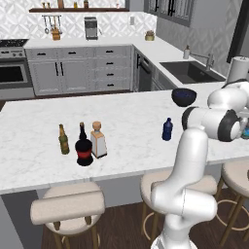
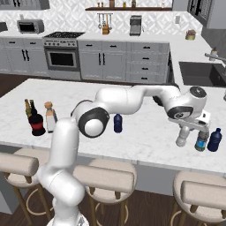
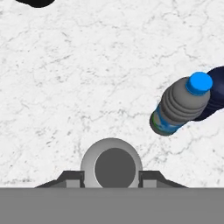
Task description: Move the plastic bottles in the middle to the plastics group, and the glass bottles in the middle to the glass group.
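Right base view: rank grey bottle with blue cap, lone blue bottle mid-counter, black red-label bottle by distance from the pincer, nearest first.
From the pincer:
1. Grey bottle with blue cap, right beside it on the counter's right end.
2. Lone blue bottle, mid-counter, behind the arm.
3. Black red-label bottle, far left end.

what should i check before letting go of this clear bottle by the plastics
1. Gripper shut on the clear bottle: ok.
2. Clear bottle upright: ok.
3. Its base resting on the counter: cannot tell.
4. Gap to the blue-capped banded bottle: ok, apart in the hand view.
5. Square stoppered bottle beside the black bottle: ok.
6. Middle emptied of plastics: not ok, the mid-counter dark blue bottle stands there alone.
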